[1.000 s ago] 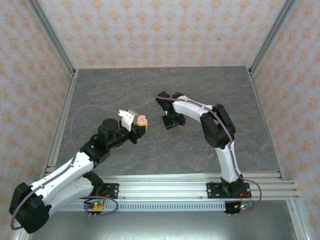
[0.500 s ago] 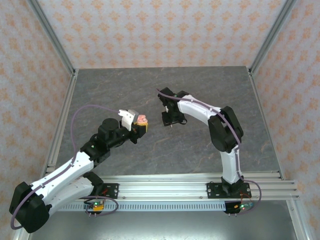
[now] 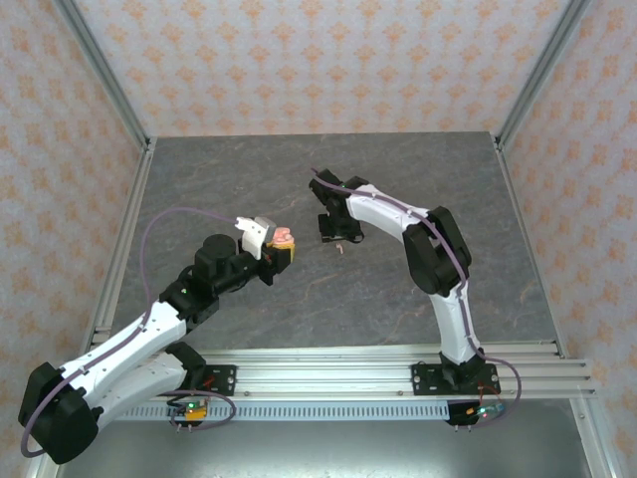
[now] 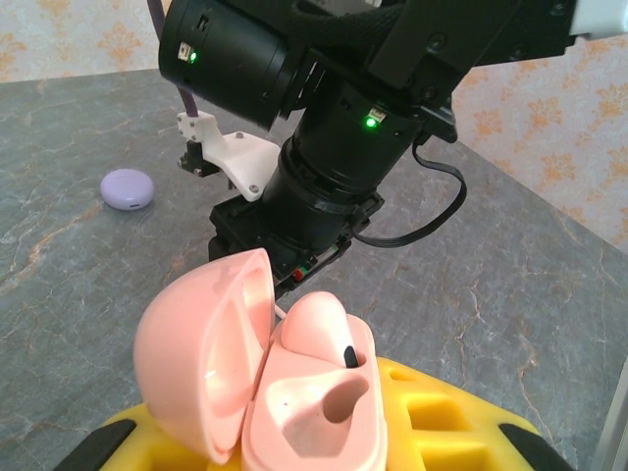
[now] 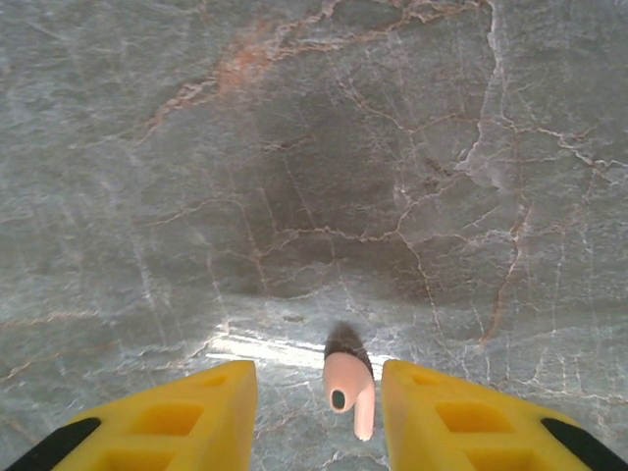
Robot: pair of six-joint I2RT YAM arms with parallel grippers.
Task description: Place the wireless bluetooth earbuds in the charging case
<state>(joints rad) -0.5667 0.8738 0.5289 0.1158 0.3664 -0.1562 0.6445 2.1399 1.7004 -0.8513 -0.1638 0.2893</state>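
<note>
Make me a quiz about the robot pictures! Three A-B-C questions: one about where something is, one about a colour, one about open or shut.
1. Where does the loose pink earbud lie? A in a bowl; B on the table between the right arm's jaws; C on a shelf.
2. What colour is the closed case lying on the table? A green; B black; C lilac.
3. The pink case in the left arm's jaws is: A open; B shut; C lidless.
Answers: B, the right wrist view shows it on the stone between the yellow jaws; C, the left wrist view shows it lilac; A, its lid is swung back.
</note>
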